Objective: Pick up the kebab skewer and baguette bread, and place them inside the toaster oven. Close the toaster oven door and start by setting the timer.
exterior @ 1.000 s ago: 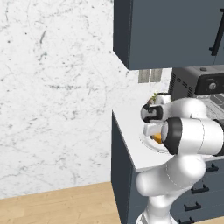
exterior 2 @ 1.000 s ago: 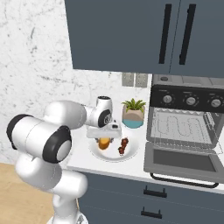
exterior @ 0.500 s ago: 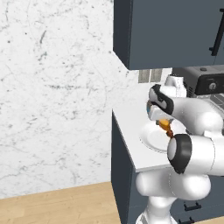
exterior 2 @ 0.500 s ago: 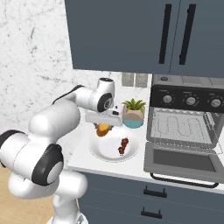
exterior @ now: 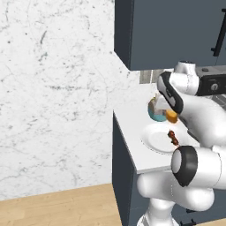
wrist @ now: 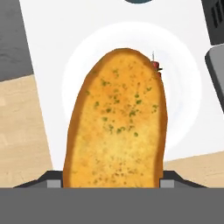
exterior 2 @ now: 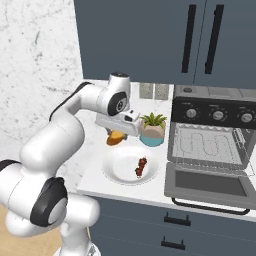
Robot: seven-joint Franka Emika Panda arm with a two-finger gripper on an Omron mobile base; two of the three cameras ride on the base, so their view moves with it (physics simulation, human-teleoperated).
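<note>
One loaf up: pincer [exterior 2: 118,134] clamped on the baguette bread [exterior 2: 116,137], aloft over the table [exterior 2: 95,172] left of the toaster oven [exterior 2: 212,145]. Kebab skewer [exterior 2: 141,166] lies on plate [exterior 2: 114,167]. Risk: loaf slipping or clipping the plant [exterior 2: 152,129] in transit.

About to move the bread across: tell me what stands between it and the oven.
The hand holds the bread above the counter, over the plate. A small potted plant stands between it and the oven. The door is down, the rack bare. The skewer lies low on the plate.
</note>
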